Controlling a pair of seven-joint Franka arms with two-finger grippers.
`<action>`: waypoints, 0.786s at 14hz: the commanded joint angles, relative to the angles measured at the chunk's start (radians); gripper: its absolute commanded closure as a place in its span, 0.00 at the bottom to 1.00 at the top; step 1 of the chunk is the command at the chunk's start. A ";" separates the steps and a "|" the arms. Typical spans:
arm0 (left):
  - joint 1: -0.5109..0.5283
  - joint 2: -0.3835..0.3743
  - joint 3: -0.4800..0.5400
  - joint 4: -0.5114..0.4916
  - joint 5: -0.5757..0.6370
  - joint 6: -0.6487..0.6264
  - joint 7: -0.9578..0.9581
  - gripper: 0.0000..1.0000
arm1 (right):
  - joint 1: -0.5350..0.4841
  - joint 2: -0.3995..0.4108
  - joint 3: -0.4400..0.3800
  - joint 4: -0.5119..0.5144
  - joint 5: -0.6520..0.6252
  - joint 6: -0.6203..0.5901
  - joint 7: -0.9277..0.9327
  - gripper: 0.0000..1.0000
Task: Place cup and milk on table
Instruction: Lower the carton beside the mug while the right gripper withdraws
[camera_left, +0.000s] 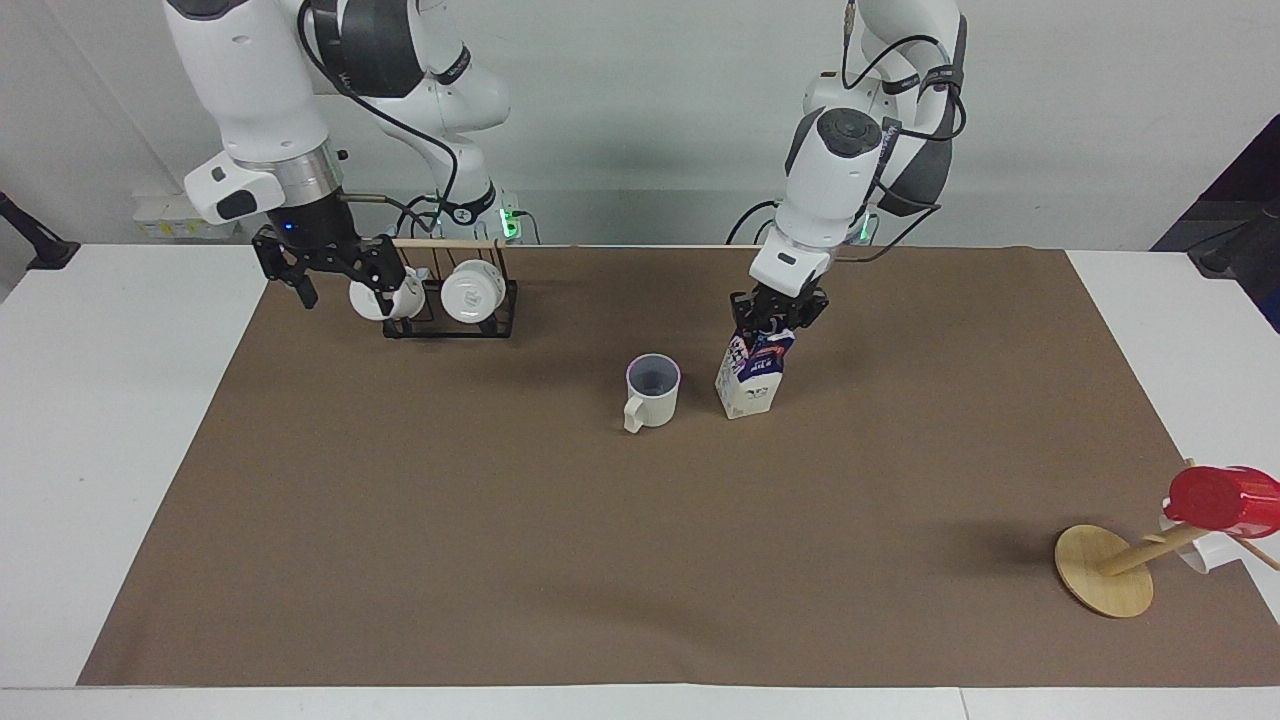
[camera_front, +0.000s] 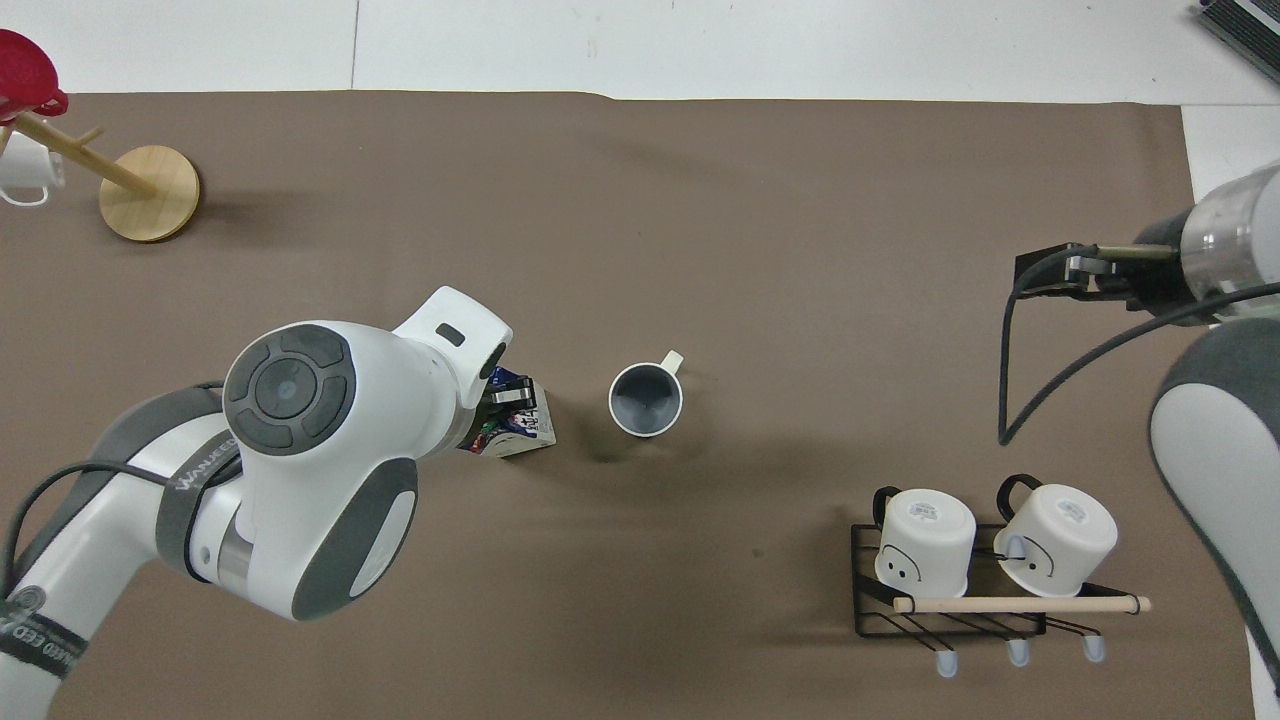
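Note:
The cream-white cup (camera_left: 652, 392) with a lavender-blue inside stands upright on the brown mat (camera_left: 500, 550) of the table, free of both grippers; it also shows in the overhead view (camera_front: 646, 400). The blue and white milk carton (camera_left: 748, 382) stands beside it toward the left arm's end, slightly tilted, its base at the mat. My left gripper (camera_left: 776, 320) is shut on the carton's gable top; in the overhead view the carton (camera_front: 522, 432) peeks out from under that arm. My right gripper (camera_left: 342, 285) is open and empty, in the air beside the mug rack.
A black wire rack (camera_left: 450, 318) with two upturned white mugs (camera_front: 925, 540) sits near the robots at the right arm's end. A tilted wooden mug tree (camera_left: 1105, 572) with a red cup (camera_left: 1218, 500) stands at the left arm's end, far from the robots.

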 joint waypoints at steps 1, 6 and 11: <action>-0.021 -0.003 0.019 0.009 0.002 0.006 0.001 0.00 | -0.052 -0.029 0.009 -0.005 0.026 -0.047 -0.076 0.00; -0.010 -0.022 0.019 0.093 0.002 -0.100 0.010 0.00 | -0.096 -0.029 0.004 0.110 0.037 -0.191 -0.087 0.00; 0.081 -0.030 0.028 0.256 0.002 -0.332 0.151 0.00 | -0.093 -0.065 0.012 0.072 0.071 -0.200 -0.070 0.00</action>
